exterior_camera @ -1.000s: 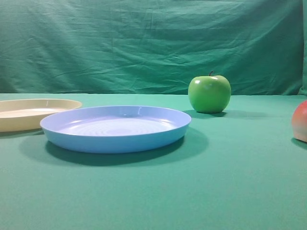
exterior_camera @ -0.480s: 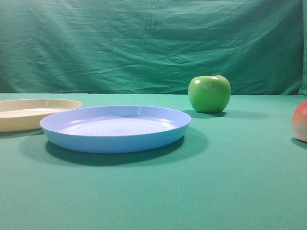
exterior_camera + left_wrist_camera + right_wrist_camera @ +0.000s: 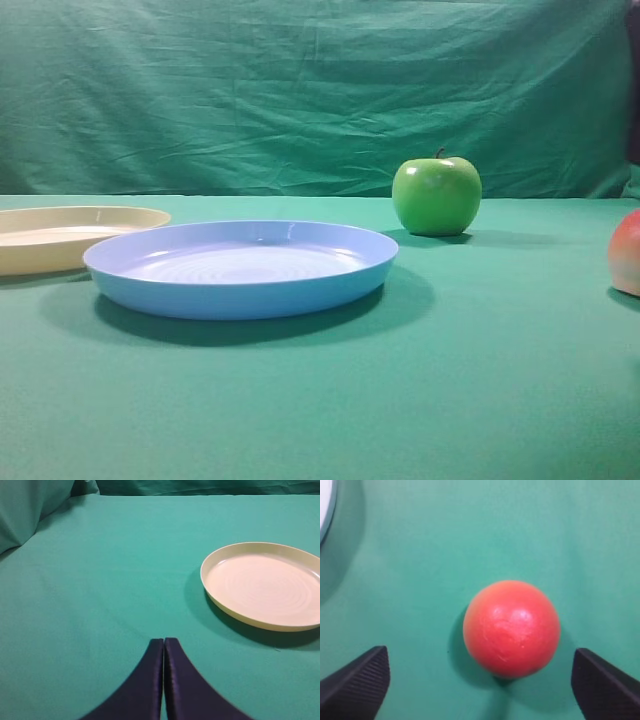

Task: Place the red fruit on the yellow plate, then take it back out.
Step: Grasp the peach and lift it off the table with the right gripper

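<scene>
The round, smooth red fruit (image 3: pixel 511 628) sits on the green cloth-covered desk (image 3: pixel 480 380), well to the right of the wide, shallow light blue plastic plate (image 3: pixel 240 267) that lies in the middle of the exterior high view; only its left edge shows there (image 3: pixel 627 252). In the right wrist view the right claw (image 3: pixel 480 682) is spread wide above the fruit, one ribbed dark fingertip (image 3: pixel 357 680) on each side of it, neither touching it. The pale cream-yellow round plastic plate (image 3: pixel 70 235) lies just left of the blue plate and partly behind it. The left claw (image 3: pixel 164 647) is clenched on nothing, its dark fingers pressed together over bare cloth, with the yellow plate (image 3: pixel 265 585) ahead and to its right. A glossy green apple (image 3: pixel 436 194) stands behind and to the right of the blue plate, apart from it.
</scene>
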Action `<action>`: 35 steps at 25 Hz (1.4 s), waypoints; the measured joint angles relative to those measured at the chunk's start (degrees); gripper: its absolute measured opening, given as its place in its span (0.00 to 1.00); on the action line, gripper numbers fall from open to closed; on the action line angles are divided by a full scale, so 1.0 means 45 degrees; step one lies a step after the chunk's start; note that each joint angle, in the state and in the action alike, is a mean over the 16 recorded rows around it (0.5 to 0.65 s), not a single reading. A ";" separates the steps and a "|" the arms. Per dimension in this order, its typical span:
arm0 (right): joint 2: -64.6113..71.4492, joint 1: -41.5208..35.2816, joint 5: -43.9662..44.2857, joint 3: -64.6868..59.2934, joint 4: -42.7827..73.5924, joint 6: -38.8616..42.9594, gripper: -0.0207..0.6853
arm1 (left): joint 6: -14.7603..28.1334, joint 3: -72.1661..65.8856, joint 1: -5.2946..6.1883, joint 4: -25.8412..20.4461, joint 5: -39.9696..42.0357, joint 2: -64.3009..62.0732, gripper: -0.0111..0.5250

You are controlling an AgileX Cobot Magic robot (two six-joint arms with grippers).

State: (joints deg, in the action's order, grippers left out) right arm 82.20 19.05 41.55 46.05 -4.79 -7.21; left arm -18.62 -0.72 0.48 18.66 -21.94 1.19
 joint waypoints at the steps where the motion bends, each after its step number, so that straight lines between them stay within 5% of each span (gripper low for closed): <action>1: 0.0130 -0.0040 -0.0126 0.0004 0.0036 0.0046 0.96 | 0.0000 0.0000 0.0000 0.0000 0.0000 0.0000 0.02; 10: 0.1701 -0.0380 -0.1184 0.0046 0.0221 0.0334 0.91 | 0.0000 0.0000 0.0000 0.0000 0.0000 0.0000 0.02; 26: 0.2617 -0.0415 -0.0433 0.2476 -0.0195 -0.0033 0.36 | 0.0000 0.0000 0.0000 0.0000 0.0000 0.0000 0.02; 35: 0.2833 0.0316 0.1348 0.6643 -0.1630 -0.1491 0.32 | 0.0000 0.0000 0.0000 0.0000 0.0000 0.0000 0.02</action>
State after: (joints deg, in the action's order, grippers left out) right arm 94.95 20.48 47.62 75.95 -12.12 -13.92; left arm -18.62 -0.72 0.48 18.66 -21.94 1.19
